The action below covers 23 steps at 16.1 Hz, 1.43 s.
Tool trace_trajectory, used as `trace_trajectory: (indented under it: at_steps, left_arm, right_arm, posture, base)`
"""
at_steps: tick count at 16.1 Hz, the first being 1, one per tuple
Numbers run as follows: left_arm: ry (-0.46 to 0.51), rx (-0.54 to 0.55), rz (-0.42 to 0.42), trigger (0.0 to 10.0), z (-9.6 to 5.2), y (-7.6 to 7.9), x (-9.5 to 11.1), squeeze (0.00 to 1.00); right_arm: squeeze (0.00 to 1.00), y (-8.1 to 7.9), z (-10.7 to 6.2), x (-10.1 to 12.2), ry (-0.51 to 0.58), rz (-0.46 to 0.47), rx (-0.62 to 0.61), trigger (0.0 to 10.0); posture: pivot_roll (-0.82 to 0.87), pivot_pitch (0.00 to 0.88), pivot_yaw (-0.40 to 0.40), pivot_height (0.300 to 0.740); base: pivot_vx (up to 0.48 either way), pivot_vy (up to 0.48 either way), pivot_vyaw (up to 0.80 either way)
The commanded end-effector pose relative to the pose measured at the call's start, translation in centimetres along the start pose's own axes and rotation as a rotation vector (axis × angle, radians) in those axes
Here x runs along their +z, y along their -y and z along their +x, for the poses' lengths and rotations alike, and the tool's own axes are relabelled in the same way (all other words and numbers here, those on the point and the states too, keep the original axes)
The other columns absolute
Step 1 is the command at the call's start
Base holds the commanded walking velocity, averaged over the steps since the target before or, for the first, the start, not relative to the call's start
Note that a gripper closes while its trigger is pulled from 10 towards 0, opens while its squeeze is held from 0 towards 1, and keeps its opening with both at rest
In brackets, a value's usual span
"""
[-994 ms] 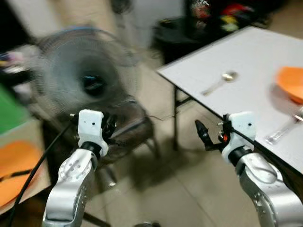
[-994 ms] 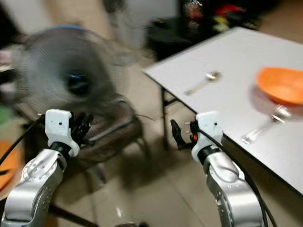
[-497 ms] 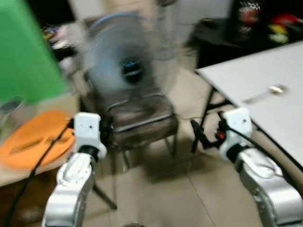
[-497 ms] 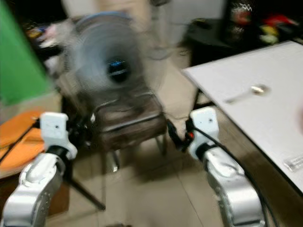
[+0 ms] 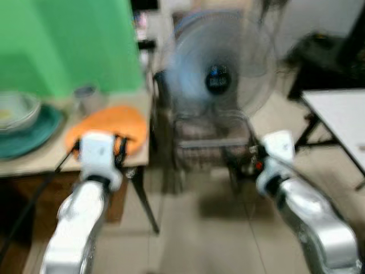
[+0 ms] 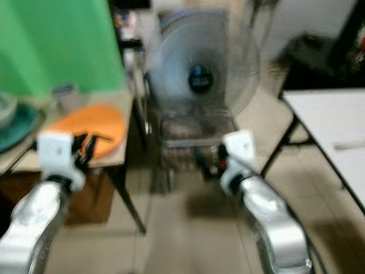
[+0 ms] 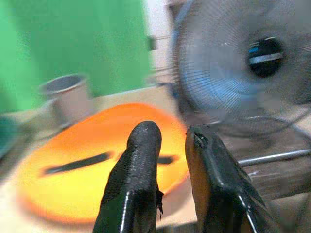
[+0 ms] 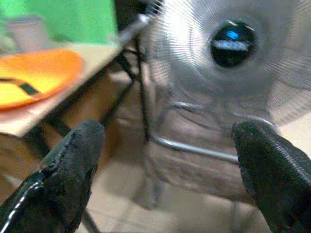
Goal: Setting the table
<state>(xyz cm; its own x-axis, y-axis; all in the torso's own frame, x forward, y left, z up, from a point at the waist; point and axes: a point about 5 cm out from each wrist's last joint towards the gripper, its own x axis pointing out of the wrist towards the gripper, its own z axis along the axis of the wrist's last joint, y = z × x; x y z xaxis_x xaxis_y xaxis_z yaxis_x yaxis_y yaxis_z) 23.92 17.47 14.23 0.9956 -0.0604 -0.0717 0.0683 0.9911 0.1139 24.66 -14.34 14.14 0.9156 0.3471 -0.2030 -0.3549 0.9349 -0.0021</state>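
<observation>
Both arms are held forward — the left gripper (image 7: 167,160) narrowed over the orange plate (image 7: 92,160) at ten o'clock, the right gripper (image 8: 170,170) spread wide toward the fan (image 8: 228,53) at twelve o'clock. A metal cup (image 7: 65,97) is seen clearly by the left wrist.

fan (image 5: 219,68) right of side table (image 5: 34,160)

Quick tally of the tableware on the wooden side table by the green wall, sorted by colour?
Orange: 1, the flat orange plate with dark stripes
Teal: 1, the round teal plate
Pale: 1, the pale bowl on that plate
Grey metal: 1, the grey metal cup
Total: 4
</observation>
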Motion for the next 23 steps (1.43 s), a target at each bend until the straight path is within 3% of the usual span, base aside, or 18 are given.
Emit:
trace_trajectory:
  at_steps: [1, 6, 12, 23]
  left_arm:
    - [0.015, -0.037, -0.001, 10.0, 0.3, 0.5, 0.6, 0.0]
    - [0.007, -0.049, 0.013, 10.0, 0.4, 0.4, 0.6, 0.0]
    - [0.004, -0.06, 0.022, 10.0, 0.6, 0.1, 0.7, 0.0]
    - [-0.002, -0.156, 0.048, 10.0, 1.7, 0.4, 0.5, 0.0]
  right_arm:
    - [0.93, 0.8, -0.3, 0.2, 0.004, -0.011, -0.037, 10.0]
    - [0.91, 1.3, -0.2, 0.3, 0.01, -0.02, -0.074, 10.0]
    - [0.73, 1.9, 0.1, 0.4, 0.016, 0.004, -0.131, 10.0]
    - [0.71, 1.9, 0.1, 0.4, 0.015, 0.027, -0.133, 10.0]
  posture:
    - [0.0, 0.0, 0.067, 0.74]
    - [0.0, 0.0, 0.073, 0.74]
    - [0.01, 0.0, 0.07, 0.74]
    - [-0.02, 0.0, 0.089, 0.74]
  base:
    - [0.292, 0.0, 0.8]
    - [0.299, 0.0, 0.8]
    - [0.298, 0.0, 0.0]
    - [0.298, 0.0, -0.1]
